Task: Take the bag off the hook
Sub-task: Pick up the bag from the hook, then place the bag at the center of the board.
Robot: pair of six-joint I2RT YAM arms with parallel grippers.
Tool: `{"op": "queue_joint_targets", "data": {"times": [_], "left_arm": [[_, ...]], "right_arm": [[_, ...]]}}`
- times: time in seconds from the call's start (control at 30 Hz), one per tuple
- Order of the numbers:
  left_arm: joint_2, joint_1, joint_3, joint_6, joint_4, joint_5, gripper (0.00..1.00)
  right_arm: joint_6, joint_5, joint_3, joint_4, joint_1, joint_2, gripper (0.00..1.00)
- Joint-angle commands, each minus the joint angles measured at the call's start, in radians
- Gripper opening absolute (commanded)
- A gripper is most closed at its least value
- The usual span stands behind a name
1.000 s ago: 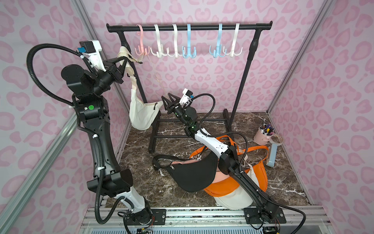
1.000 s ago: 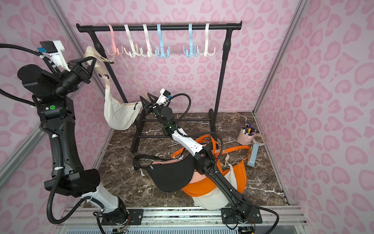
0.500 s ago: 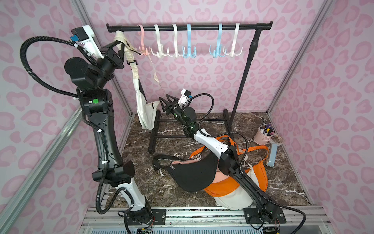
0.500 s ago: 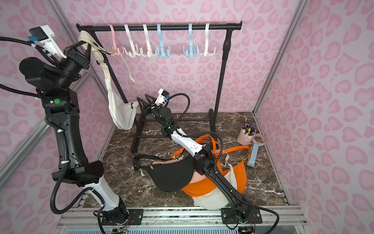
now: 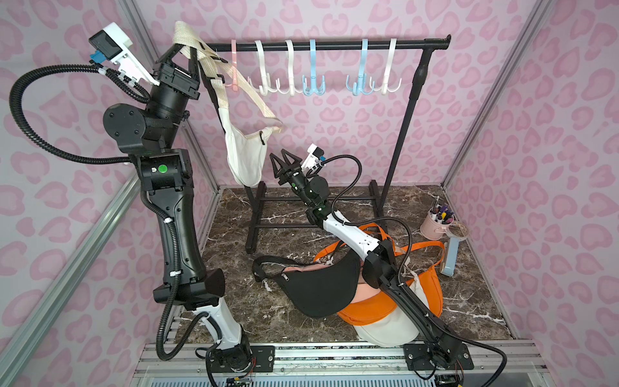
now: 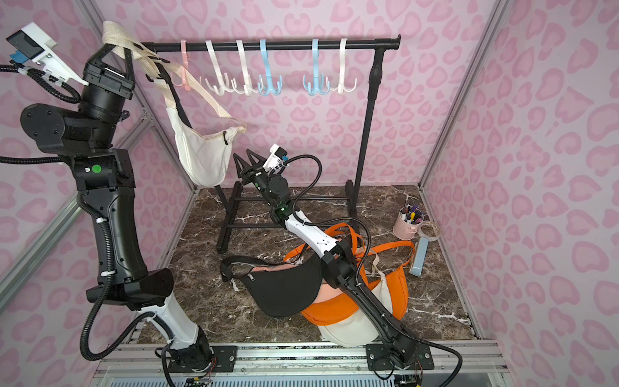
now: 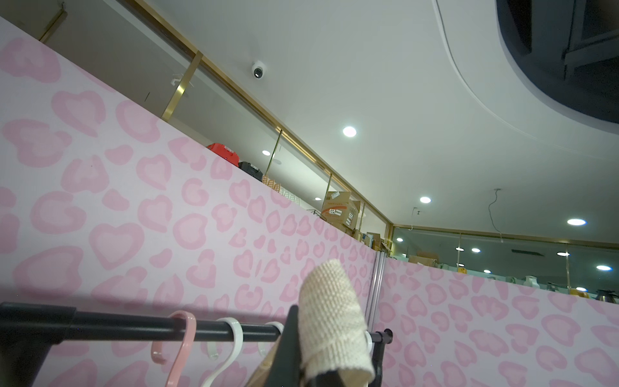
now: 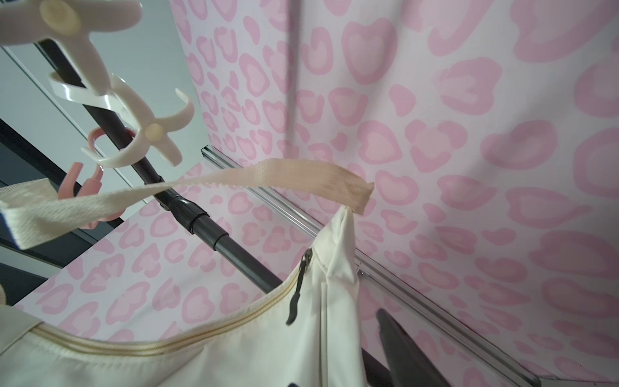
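A white bag hangs by its cream strap at the left end of the black rack bar. My left gripper is shut on that strap, raised just above the bar. One run of strap slants down past the pink hook; I cannot tell if it still catches the hook. My right gripper stands open just right of the bag's lower half, not gripping it. In the right wrist view the bag fills the foreground.
Several white and blue hooks hang along the bar. On the marble floor lie a black bag and an orange bag under my right arm. A pink cup of pens and a tape roll stand at the right wall.
My left gripper has risen with the strap from beside the rack post to above the bar, and the bag has lifted and swung with it. The right gripper has hardly moved.
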Motion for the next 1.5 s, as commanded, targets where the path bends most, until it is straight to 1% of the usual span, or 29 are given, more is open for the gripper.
{"op": "queue_joint_targets", "data": {"times": [0.0,0.1,0.2,0.3,0.37,0.47,0.53,0.6,0.63,0.73,0.8,0.9,1.07,1.2,1.33,1.4,1.47], "left_arm": [[0.053,-0.035,0.061,-0.018,0.046,-0.057,0.04],[0.089,-0.079,0.099,0.024,0.064,-0.086,0.03],[0.098,-0.118,0.099,0.097,0.076,-0.132,0.04],[0.110,-0.143,0.099,0.149,0.105,-0.175,0.03],[0.124,-0.154,0.099,0.144,0.137,-0.183,0.04],[0.138,-0.166,0.097,0.112,0.163,-0.120,0.03],[0.123,-0.167,0.066,0.071,0.180,-0.080,0.03],[0.086,-0.168,0.002,0.023,0.203,-0.065,0.03],[0.063,-0.170,-0.027,0.008,0.201,-0.051,0.03],[0.004,-0.177,-0.076,-0.007,0.129,-0.005,0.03],[-0.051,-0.189,-0.142,-0.019,0.090,0.012,0.03],[-0.165,-0.213,-0.289,-0.022,0.048,0.032,0.03],[-0.383,-0.248,-0.616,-0.021,0.033,0.019,0.03],[-0.543,-0.258,-0.840,-0.029,0.032,0.007,0.03],[-0.697,-0.271,-1.078,-0.111,0.050,0.018,0.03],[-0.769,-0.287,-1.180,-0.132,0.016,0.022,0.03],[-0.845,-0.297,-1.293,-0.137,-0.075,0.006,0.03]], "right_arm": [[0.036,-0.037,0.002,0.008,0.000,0.006,0.53],[0.102,-0.096,-0.033,-0.008,-0.003,-0.025,0.50],[0.191,-0.203,-0.117,-0.003,-0.009,-0.082,0.46],[0.269,-0.312,-0.274,-0.005,-0.017,-0.178,0.40],[0.282,-0.347,-0.441,0.026,-0.021,-0.268,0.40],[0.263,-0.335,-0.678,0.081,-0.039,-0.391,0.40],[0.257,-0.314,-0.770,0.095,-0.064,-0.451,0.38],[0.256,-0.304,-0.830,0.092,-0.090,-0.487,0.36],[0.249,-0.301,-0.854,0.087,-0.104,-0.529,0.36],[0.193,-0.313,-0.898,0.038,-0.126,-0.599,0.36],[0.135,-0.321,-0.919,-0.020,-0.131,-0.651,0.37],[0.059,-0.326,-0.984,-0.071,-0.132,-0.748,0.38],[0.006,-0.326,-1.129,-0.123,-0.124,-0.921,0.39],[-0.081,-0.310,-1.227,-0.196,-0.088,-1.042,0.41],[-0.166,-0.273,-1.336,-0.278,-0.042,-1.156,0.42],[-0.185,-0.257,-1.393,-0.287,-0.022,-1.206,0.43],[-0.206,-0.243,-1.447,-0.298,-0.002,-1.250,0.43]]}}
